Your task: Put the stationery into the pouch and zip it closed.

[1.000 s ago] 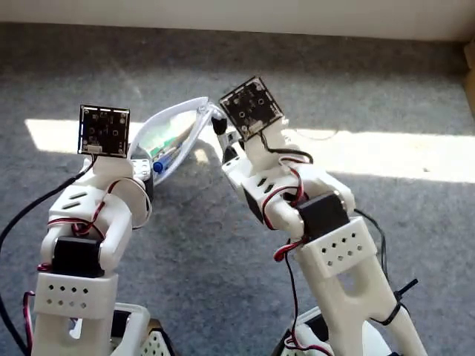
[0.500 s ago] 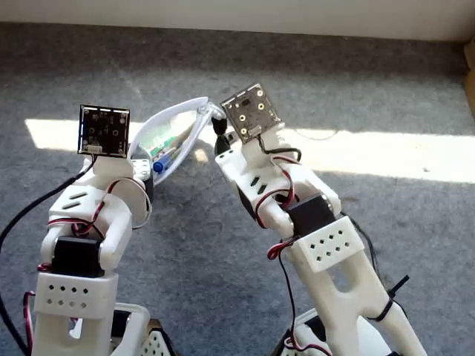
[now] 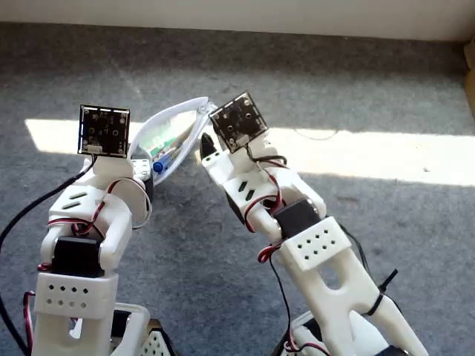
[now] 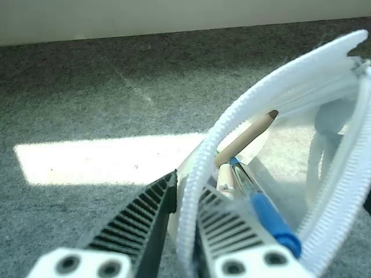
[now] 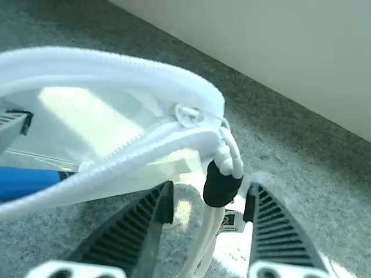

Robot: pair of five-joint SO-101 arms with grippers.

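The clear pouch (image 3: pixel 171 137) sits on the grey tabletop (image 3: pixel 356 89) between the two arms, its white zipper gaping. Inside lie a blue pen (image 4: pixel 264 217) and a wooden pencil (image 4: pixel 249 134), tips toward the open mouth. The left gripper (image 4: pixel 185 191) has its jaws pinching one zipper edge of the pouch. The right gripper (image 5: pixel 210 188) has its jaws spread on either side of the black bead (image 5: pixel 220 180) on the white pull cord (image 5: pixel 203 249), just below the zipper slider (image 5: pixel 186 114). From above, the right arm's camera board (image 3: pixel 239 122) is just beside that end of the pouch. A sunlit band (image 3: pixel 386 156) crosses the tabletop.
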